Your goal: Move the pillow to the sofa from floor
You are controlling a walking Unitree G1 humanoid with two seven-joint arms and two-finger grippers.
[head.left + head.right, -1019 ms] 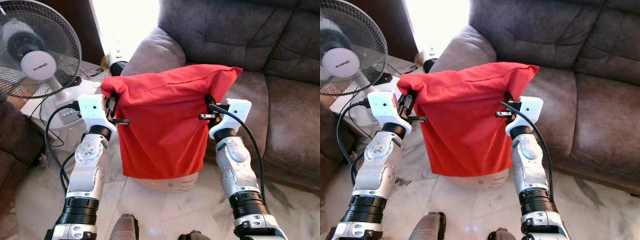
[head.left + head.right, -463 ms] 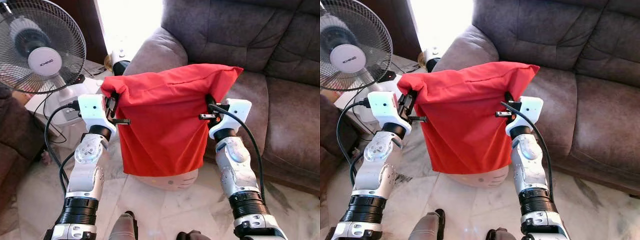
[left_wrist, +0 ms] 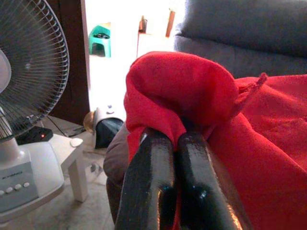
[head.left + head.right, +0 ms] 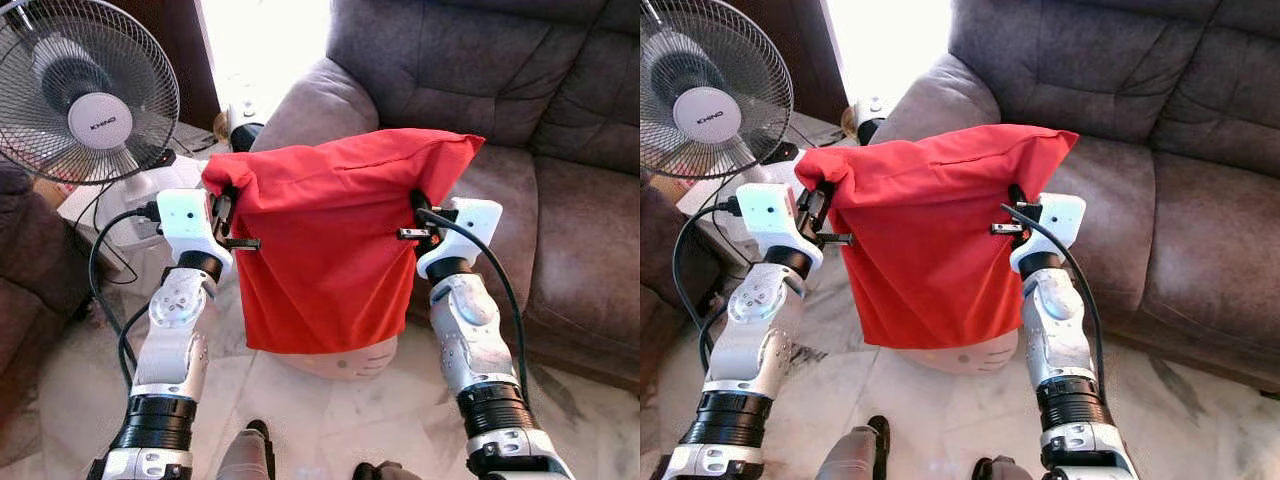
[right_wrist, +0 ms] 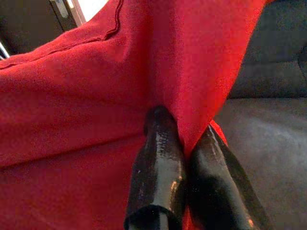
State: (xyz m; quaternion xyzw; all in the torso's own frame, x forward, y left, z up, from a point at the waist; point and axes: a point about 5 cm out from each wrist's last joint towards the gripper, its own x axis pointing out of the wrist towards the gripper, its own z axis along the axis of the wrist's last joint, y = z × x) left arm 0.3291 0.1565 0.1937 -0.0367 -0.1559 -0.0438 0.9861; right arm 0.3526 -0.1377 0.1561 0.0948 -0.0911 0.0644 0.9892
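Note:
A red pillow hangs in the air between my two arms, its top edge above the sofa's seat. My left gripper is shut on the pillow's left upper corner. At the pillow's right side my right gripper is shut on a fold of red cloth. The grey-brown sofa stands just beyond the pillow, with its armrest behind the pillow's left part.
A standing fan on a white base is at my left, its cable trailing over the marble floor. A pale round object lies on the floor under the pillow. A dark seat sits at far left.
The whole picture has shifted slightly, so the camera has moved; the fan now shows further right. The pillow stays held in the same way by both grippers.

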